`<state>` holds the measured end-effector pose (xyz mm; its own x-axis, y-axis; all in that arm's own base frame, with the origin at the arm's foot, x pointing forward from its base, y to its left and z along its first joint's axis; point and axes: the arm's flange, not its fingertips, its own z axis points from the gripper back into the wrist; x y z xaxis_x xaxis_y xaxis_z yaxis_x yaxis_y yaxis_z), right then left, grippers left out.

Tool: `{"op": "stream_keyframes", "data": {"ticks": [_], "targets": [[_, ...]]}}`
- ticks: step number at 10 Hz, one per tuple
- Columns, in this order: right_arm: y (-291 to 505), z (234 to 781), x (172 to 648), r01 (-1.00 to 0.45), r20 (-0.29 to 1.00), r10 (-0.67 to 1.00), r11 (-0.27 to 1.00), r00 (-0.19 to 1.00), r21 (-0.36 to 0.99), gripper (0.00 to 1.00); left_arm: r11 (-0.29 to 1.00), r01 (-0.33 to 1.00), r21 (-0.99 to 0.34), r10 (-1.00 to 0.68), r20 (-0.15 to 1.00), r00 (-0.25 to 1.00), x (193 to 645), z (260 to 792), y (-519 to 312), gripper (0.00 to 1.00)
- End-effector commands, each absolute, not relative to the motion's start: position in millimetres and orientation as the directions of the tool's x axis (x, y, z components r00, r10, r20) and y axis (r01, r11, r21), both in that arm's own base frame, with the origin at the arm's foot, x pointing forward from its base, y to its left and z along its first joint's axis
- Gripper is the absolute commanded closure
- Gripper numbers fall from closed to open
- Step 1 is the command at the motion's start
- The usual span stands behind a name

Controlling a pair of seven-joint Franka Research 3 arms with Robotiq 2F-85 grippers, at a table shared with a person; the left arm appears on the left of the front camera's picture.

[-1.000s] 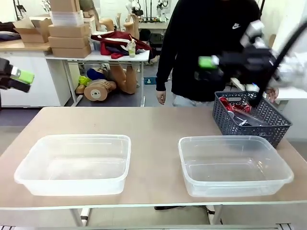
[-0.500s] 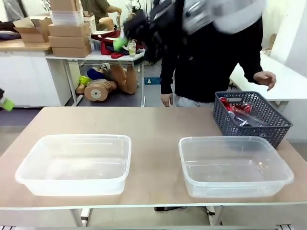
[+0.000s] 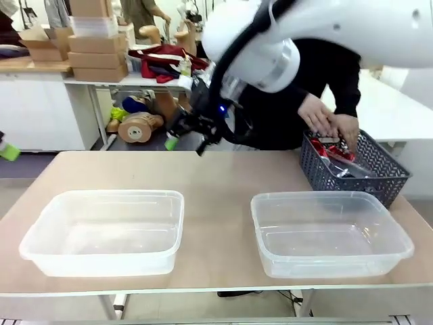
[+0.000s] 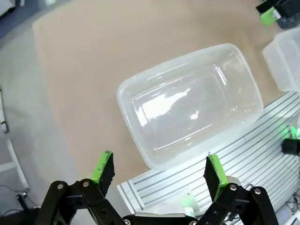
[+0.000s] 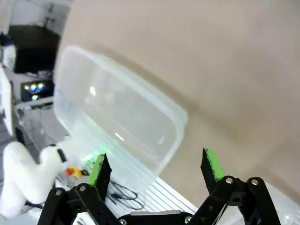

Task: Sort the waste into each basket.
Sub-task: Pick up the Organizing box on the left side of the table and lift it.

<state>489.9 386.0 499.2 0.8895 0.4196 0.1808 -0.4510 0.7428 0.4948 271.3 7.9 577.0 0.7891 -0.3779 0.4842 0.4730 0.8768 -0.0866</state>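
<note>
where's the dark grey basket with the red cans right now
In the front view the dark grey basket sits at the table's far right, just behind the right clear tub, with the person's hands reaching into it.

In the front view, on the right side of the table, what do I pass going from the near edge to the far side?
clear tub → dark grey basket with red cans inside → person behind the table

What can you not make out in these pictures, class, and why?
- Waste in the grey basket: front view; the person's hands and the lattice wall hide most of it, so the count is unclear.
- Left tool: front view; cut off by the left edge.
</note>
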Motion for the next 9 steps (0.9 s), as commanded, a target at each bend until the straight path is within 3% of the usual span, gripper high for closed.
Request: {"op": "stream_keyframes", "data": {"ticks": [1,9], "targets": [[378.5,517.9,481.3,-0.480,0.276,0.394,0.685,0.877,0.548,0.00,0.888,0.454,-0.081,-0.364,0.479,0.799,274.2,579.6,11.3,0.00],[378.5,517.9,481.3,-0.480,0.276,0.394,0.685,0.877,0.548,0.00,0.888,0.454,-0.081,-0.364,0.479,0.799,274.2,579.6,11.3,0.00]]}}
